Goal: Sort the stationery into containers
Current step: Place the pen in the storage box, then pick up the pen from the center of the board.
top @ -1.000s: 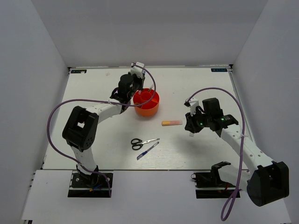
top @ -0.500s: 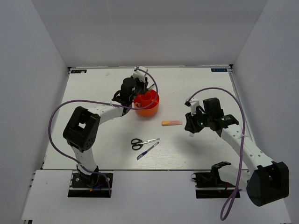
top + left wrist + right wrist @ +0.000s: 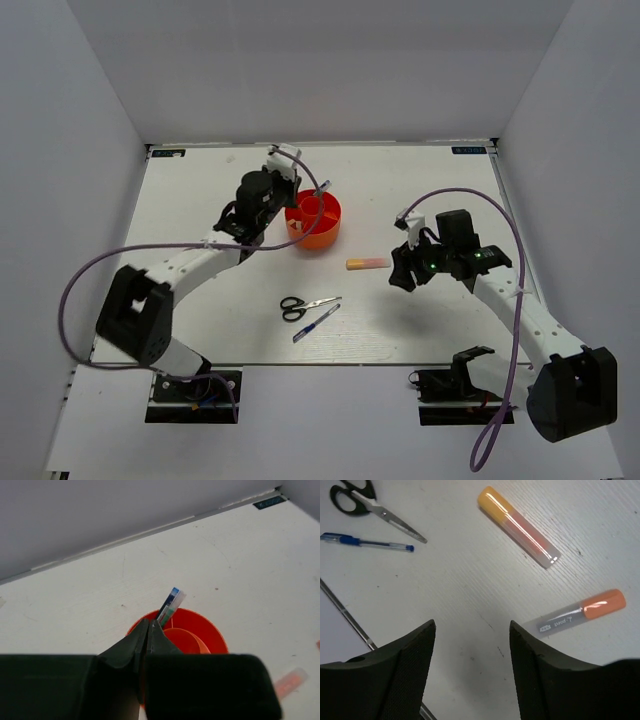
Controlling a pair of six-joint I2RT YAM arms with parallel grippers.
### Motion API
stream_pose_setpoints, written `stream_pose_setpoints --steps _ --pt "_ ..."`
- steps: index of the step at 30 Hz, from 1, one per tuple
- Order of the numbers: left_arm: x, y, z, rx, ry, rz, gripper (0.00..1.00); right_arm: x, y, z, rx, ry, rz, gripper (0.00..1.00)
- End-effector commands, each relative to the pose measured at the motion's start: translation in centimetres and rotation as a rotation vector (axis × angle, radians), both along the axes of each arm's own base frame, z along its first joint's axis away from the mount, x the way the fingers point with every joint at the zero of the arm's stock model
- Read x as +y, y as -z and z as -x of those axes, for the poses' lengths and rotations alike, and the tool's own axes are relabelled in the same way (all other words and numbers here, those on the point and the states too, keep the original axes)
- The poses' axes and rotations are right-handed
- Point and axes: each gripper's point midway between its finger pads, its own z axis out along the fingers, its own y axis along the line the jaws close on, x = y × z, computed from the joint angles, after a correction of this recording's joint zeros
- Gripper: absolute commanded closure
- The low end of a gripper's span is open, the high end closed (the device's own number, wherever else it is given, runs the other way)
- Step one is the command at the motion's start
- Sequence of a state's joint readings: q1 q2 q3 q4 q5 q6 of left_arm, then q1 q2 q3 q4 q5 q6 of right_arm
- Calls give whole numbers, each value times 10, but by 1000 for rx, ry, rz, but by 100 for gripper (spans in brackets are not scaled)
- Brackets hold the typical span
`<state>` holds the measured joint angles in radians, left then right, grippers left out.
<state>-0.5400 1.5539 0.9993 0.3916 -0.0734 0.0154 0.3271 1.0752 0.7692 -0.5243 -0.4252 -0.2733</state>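
- Two slim pens [image 3: 170, 604], blue and green, stand tilted in what looks like an outer compartment of the orange organiser [image 3: 210, 632].
- Left claw [image 3: 147, 626] is pressed together, empty, just beside them.
- Right claw [image 3: 472, 630] is spread apart over the counter [image 3: 460, 580], near the orange-yellow marker [image 3: 517, 526] and white-orange tube [image 3: 580, 612].
- Scissors [image 3: 370, 504] and a blue pen [image 3: 367, 542] lie side by side.

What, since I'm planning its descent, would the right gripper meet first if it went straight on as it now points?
The right gripper would probably meet bare table first; the white-orange tube lies just off its line, depth unclear.
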Motion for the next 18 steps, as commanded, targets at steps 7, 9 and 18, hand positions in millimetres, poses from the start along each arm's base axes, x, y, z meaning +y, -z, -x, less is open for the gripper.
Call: stream_pose_setpoints --steps 7,9,18 --pt "79 31 137 712 -154 -43 34 41 3 45 -46 -490 -119 95" --pt "95 54 172 826 -161 -103 23 52 8 43 -67 -561 -82 97" --pt "140 132 234 864 -204 -22 70 118 27 77 -150 -1077 -42 52"
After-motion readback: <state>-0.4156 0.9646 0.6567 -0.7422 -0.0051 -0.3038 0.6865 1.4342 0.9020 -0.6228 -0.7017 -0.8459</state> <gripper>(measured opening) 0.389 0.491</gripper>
